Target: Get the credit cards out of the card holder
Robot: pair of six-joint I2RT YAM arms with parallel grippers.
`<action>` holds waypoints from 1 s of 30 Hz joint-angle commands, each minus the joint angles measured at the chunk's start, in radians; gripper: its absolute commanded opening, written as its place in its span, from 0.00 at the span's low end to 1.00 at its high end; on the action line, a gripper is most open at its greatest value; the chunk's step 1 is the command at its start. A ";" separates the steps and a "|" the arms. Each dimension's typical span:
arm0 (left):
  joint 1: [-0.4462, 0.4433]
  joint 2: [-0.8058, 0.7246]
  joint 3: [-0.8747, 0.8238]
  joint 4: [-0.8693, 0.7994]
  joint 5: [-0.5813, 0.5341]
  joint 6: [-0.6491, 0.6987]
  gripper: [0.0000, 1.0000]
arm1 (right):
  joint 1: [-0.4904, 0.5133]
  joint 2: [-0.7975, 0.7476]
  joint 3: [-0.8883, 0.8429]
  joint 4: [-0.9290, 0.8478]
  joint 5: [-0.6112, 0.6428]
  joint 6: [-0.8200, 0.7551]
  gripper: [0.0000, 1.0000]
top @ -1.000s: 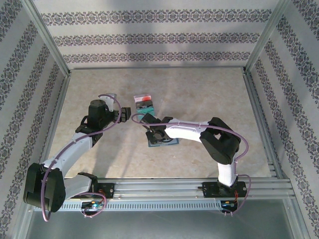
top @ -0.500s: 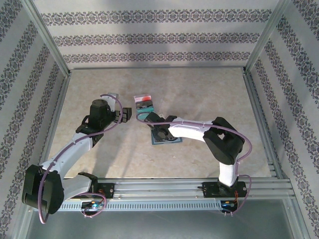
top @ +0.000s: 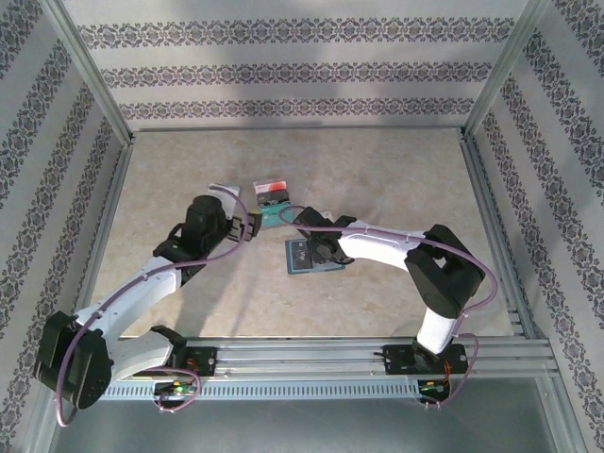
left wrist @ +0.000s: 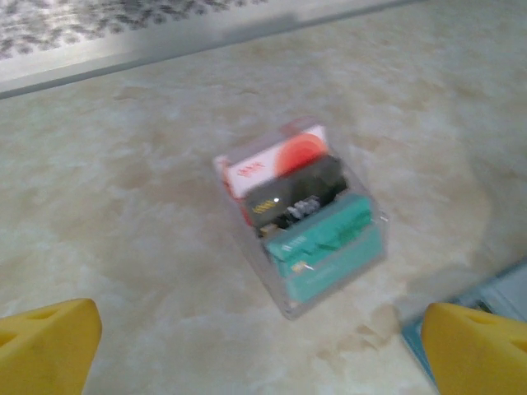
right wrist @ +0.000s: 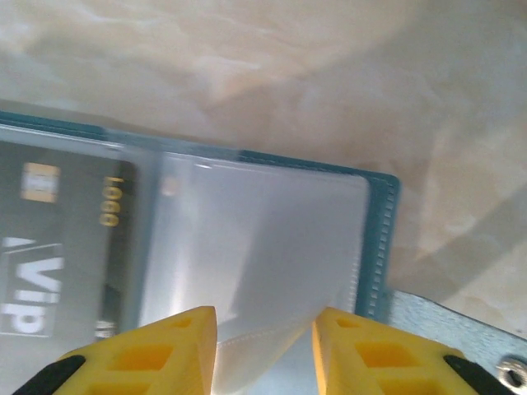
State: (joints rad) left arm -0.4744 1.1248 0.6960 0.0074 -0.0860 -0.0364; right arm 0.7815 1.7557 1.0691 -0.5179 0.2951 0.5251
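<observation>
Right pincer [right wrist: 263,354] narrowly parted over holder [right wrist: 380,255], grip unclear; black card [right wrist: 66,263] pocketed just leftward in wrist view. Left pincer [left wrist: 263,346] gaping, farther off.

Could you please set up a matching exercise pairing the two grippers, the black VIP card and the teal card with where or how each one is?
Things:
1. left gripper
2. right gripper
3. black VIP card
4. teal card

Place or state:
A. tucked in a slot of the card holder
B. in the clear plastic box on the table
C. fingers wide apart
D. over a clear sleeve

Pairs: 1-C, 2-D, 3-A, 4-B
</observation>
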 commanded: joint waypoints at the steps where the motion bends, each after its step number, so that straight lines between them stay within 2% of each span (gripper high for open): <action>1: -0.108 0.037 0.026 -0.032 -0.124 0.054 0.98 | -0.022 -0.040 -0.042 0.016 0.007 0.008 0.35; 7: -0.259 0.156 0.006 0.043 -0.137 -0.004 0.90 | -0.058 -0.086 -0.106 0.030 -0.002 0.013 0.34; 13: -0.320 0.288 0.027 0.092 -0.079 -0.072 0.84 | -0.103 -0.195 -0.181 0.032 -0.008 0.028 0.33; 15: -0.328 0.323 0.029 0.106 -0.068 -0.094 0.82 | -0.116 -0.241 -0.201 0.030 -0.011 0.035 0.33; 20: -0.327 0.380 0.020 0.169 -0.042 -0.163 0.70 | -0.142 -0.350 -0.236 0.046 -0.062 0.055 0.32; 22: -0.321 0.404 0.013 0.206 -0.029 -0.203 0.61 | -0.145 -0.377 -0.236 0.063 -0.111 0.058 0.32; 30: -0.258 0.509 0.020 0.308 0.105 -0.331 0.40 | -0.145 -0.296 -0.187 0.157 -0.345 0.095 0.29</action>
State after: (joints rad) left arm -0.7612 1.6058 0.6987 0.2367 -0.0444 -0.2920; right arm 0.6411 1.4185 0.8528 -0.4126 0.0692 0.5850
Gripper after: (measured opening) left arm 0.416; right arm 0.298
